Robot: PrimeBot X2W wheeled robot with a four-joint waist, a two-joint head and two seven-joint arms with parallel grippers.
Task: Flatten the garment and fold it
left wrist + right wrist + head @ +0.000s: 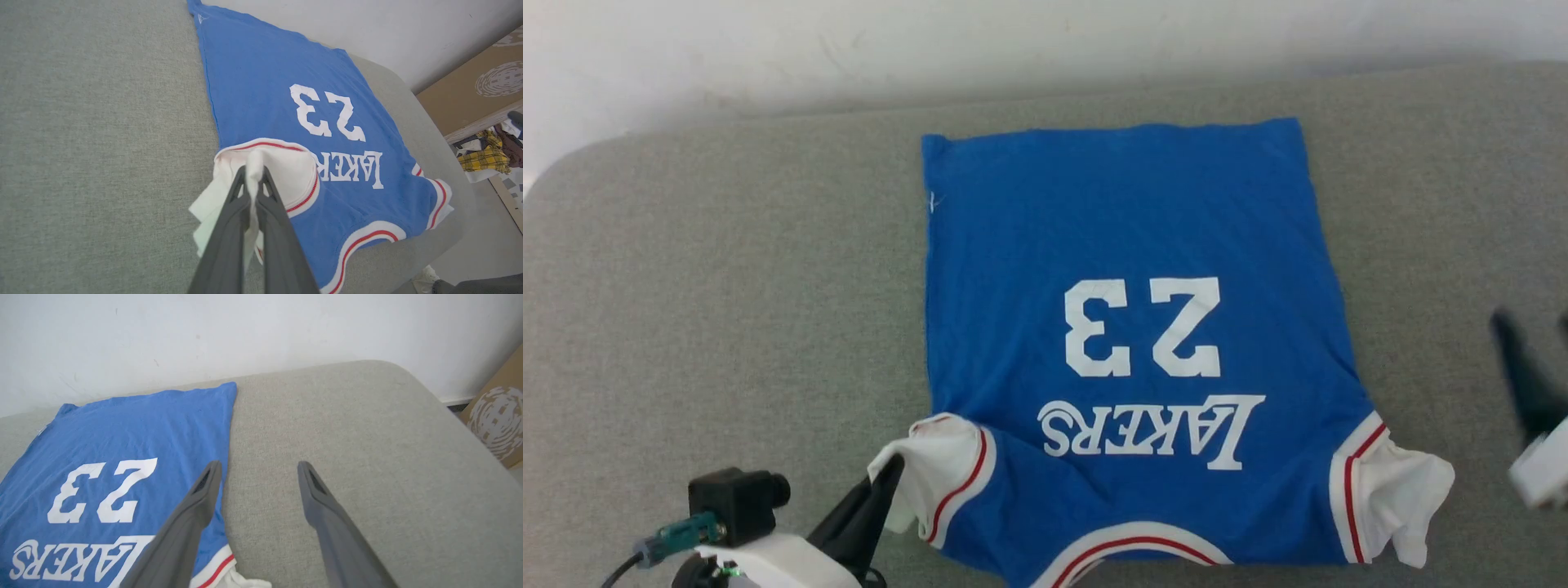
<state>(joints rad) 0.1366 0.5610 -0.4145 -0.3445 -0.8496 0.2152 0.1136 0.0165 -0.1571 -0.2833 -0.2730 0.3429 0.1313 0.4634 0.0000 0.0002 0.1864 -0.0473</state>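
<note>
A grey cushion point(727, 269) by a white wall bears the shirt point(1127, 229), body flat, print up, sleeves crumpled. The left gripper point(254, 171) pinches one sleeve point(292, 173); the right gripper point(258, 469) hovers alongside, fingers apart. No fold is made yet.

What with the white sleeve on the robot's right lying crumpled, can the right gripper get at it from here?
Probably yes. The right gripper is open above bare grey cushion beside the garment, and nothing lies between it and that sleeve.
</note>
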